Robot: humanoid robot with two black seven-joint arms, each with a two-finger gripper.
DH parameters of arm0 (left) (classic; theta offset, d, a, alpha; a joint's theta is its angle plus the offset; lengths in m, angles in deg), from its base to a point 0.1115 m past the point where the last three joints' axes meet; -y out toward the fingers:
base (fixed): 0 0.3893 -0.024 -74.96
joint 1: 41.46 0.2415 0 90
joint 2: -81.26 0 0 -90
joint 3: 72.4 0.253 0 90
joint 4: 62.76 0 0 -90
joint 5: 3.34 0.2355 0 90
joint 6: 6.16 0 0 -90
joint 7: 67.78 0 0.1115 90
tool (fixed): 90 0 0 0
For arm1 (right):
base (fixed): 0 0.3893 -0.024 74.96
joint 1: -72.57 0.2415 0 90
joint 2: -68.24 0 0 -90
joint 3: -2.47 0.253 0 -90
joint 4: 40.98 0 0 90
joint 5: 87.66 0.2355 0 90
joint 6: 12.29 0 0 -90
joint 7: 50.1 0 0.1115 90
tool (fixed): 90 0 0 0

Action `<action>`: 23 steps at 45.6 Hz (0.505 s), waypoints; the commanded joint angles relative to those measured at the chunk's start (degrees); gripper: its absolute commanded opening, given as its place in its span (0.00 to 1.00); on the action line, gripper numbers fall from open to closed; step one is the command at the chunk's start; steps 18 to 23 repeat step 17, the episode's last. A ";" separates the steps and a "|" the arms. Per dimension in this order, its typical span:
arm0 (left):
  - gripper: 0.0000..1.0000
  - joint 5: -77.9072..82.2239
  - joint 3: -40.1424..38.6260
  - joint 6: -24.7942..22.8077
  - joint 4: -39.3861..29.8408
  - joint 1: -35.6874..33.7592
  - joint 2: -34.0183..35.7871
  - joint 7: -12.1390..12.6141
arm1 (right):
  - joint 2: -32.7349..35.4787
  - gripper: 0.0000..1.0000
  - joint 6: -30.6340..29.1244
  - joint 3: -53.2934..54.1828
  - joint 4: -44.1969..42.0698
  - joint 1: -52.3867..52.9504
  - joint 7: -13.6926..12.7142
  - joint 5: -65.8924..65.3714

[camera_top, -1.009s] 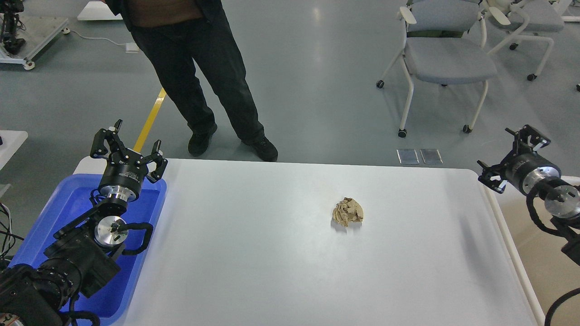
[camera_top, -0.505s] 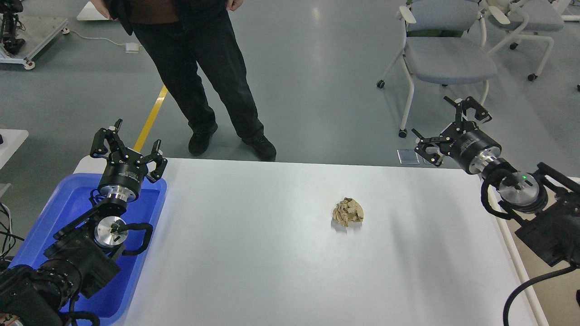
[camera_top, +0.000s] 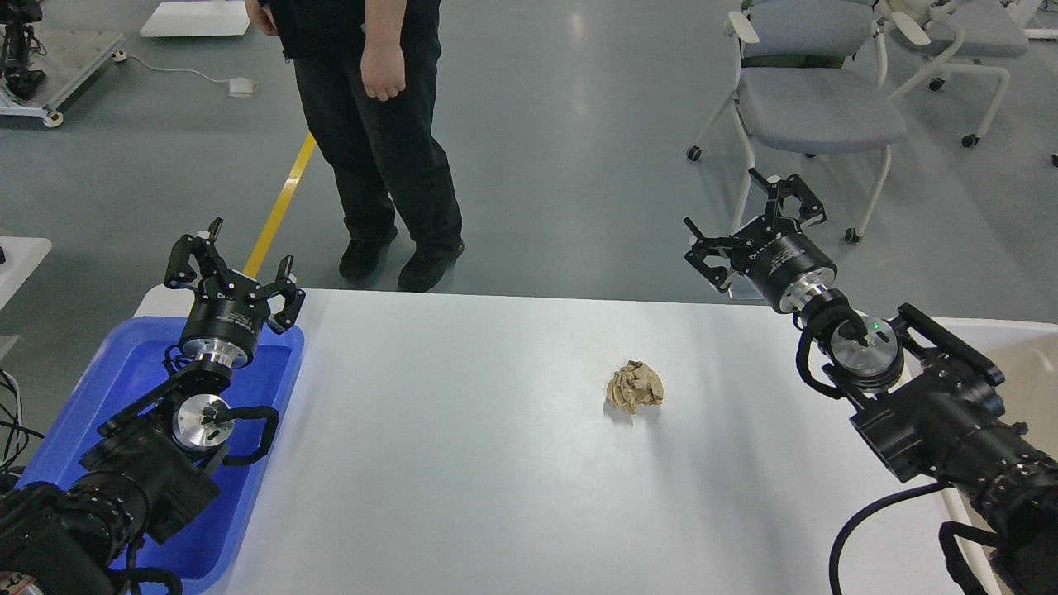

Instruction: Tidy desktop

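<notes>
The desktop (camera_top: 463, 463) is a large white tabletop with rounded corners. A crumpled beige paper ball (camera_top: 635, 387) lies on it, right of centre. My right gripper (camera_top: 750, 223) is open and empty, raised above the table's far edge, up and to the right of the ball. My left gripper (camera_top: 230, 258) is open and empty, held above the far end of the blue tray (camera_top: 99, 388) at the table's left side.
A beige bin (camera_top: 1012, 355) stands at the right edge, partly hidden by my right arm. A person in dark trousers (camera_top: 376, 140) stands just beyond the far edge. Grey wheeled chairs (camera_top: 814, 107) stand on the floor at the back right.
My right arm has swung in from the right edge, up and leftward over the table's far right part, gripper still open. The person has stepped and shifted stance. My left arm has not moved.
</notes>
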 commanded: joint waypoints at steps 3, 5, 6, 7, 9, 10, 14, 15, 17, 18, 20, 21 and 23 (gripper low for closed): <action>1.00 0.01 0.00 0.00 0.00 0.00 0.00 0.00 | -1.67 1.00 -0.57 1.14 -2.41 -1.12 0.02 -0.10; 1.00 0.01 0.00 0.00 0.00 0.00 0.00 0.00 | -1.67 1.00 -0.57 1.14 -2.41 -1.56 0.02 -0.18; 1.00 -0.08 0.00 0.00 0.00 0.00 0.00 0.00 | -1.67 1.00 -0.57 1.14 -2.41 -1.82 0.02 -0.18; 1.00 0.01 0.00 0.00 0.00 0.00 0.00 0.00 | -1.67 1.00 -0.57 1.14 -2.41 -1.91 0.02 -0.18; 1.00 0.01 0.00 0.00 0.00 0.00 0.00 0.00 | -1.67 1.00 -0.57 1.14 -2.41 -2.18 0.02 -0.27; 1.00 0.01 0.00 0.00 0.00 0.00 0.00 0.00 | -1.67 1.00 -0.57 1.14 -2.41 -2.27 0.02 -0.27; 1.00 0.01 0.00 0.00 0.00 0.00 0.00 0.00 | -1.67 1.00 -0.57 1.14 -2.41 -2.53 0.02 -0.36; 1.00 0.01 0.00 0.00 0.00 0.00 0.00 0.00 | -1.67 1.00 -0.57 1.14 -2.41 -2.53 0.02 -0.36; 1.00 0.01 0.00 0.00 0.00 0.00 0.00 0.00 | -1.76 1.00 -0.66 1.06 -2.41 -2.71 0.02 -0.36; 1.00 0.01 0.00 0.00 0.00 0.00 0.00 0.00 | -1.76 1.00 -0.66 1.06 -2.41 -2.71 0.02 -0.36; 1.00 0.01 0.00 0.00 0.00 0.00 0.00 0.00 | -1.76 1.00 -0.66 1.06 -2.41 -2.71 0.02 -0.36; 1.00 0.01 0.00 0.00 0.00 0.00 0.00 0.00 | -1.76 1.00 -0.66 1.06 -2.41 -2.71 0.02 -0.36; 1.00 0.01 0.00 0.00 0.00 0.00 0.00 0.00 | -1.76 1.00 -0.66 1.06 -2.41 -2.71 0.02 -0.36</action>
